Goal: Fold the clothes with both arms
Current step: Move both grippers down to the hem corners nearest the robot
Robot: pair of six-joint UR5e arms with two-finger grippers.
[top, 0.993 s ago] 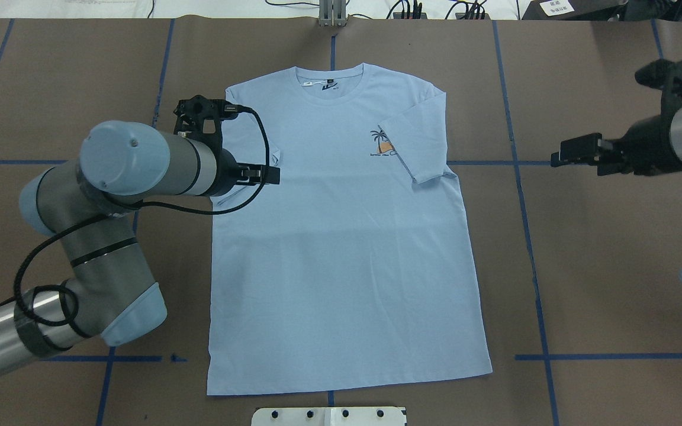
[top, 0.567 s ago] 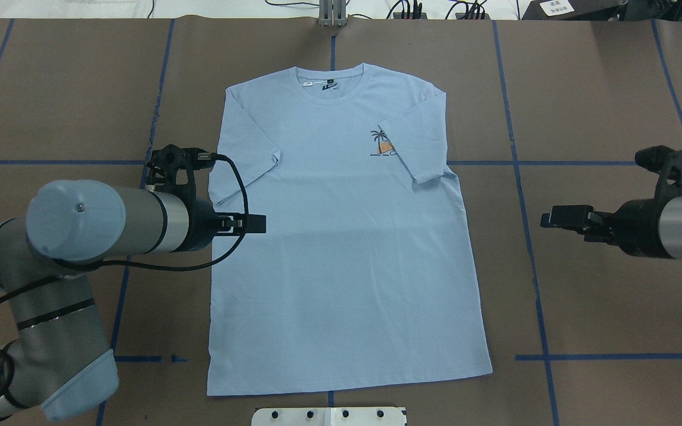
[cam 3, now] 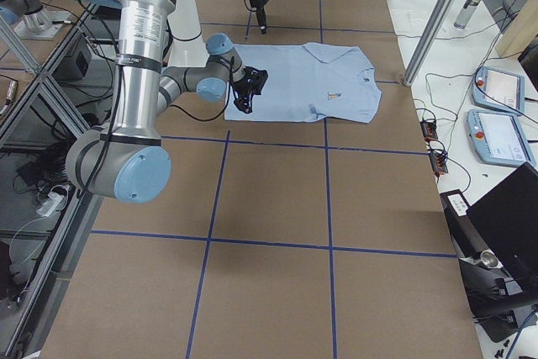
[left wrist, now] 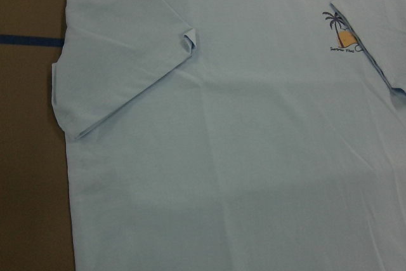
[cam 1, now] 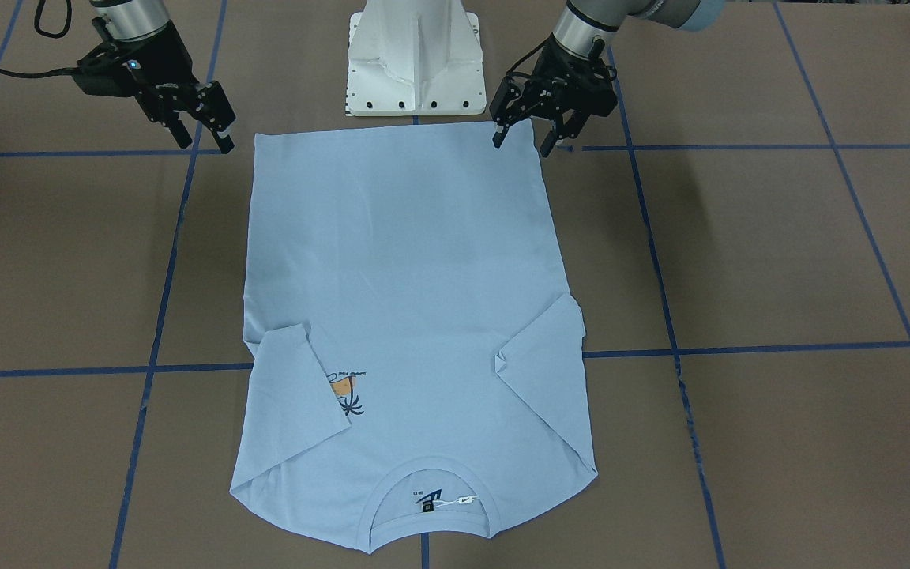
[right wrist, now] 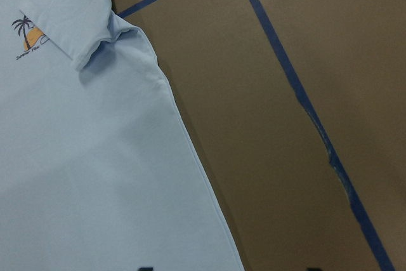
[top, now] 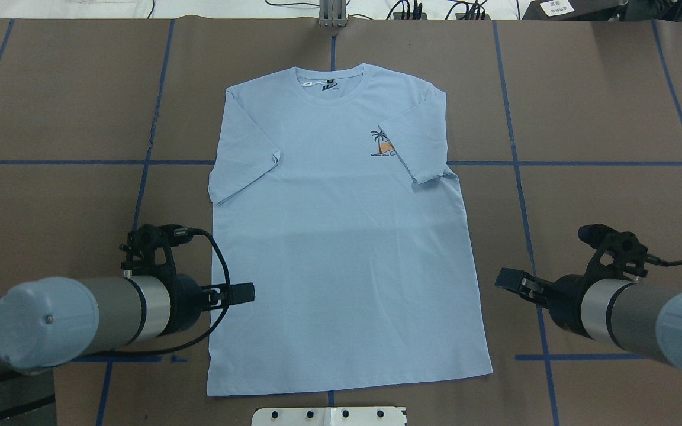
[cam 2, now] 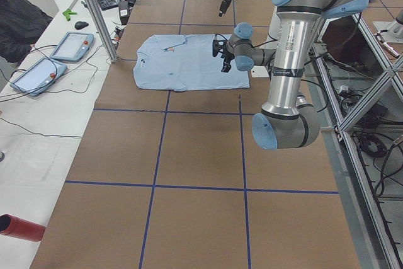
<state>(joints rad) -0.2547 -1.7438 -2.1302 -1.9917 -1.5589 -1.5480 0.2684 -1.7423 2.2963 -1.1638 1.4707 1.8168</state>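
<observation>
1. Head count: one light blue T-shirt [top: 341,248], two arms, two grippers, one white pedestal base [cam 1: 415,55], and one brown-covered table [top: 613,89] with blue tape lines.
2. Far left in the overhead view is the left arm [top: 80,313]. Its left gripper [top: 246,293] sits over the shirt's side edge, down toward the hem end. In the front-facing view the jaws are spread wide with nothing in them. One finger is over the cloth and the other is past the hem corner. It isn't touching the fabric.
3. In the middle, the shirt lies flat and face up, with the collar [top: 329,74] pointing away from the robot and the hem next to the base. Both sleeves [top: 243,157] are folded in onto the body. The one on the overhead view's right covers the edge of the chest print [top: 380,144].
4. On the right is the right arm [top: 643,319]. Its right gripper [top: 508,278] is just beside the shirt's other side edge, over bare table near the hem corner. Its jaws are parted too and it's holding nothing.
</observation>
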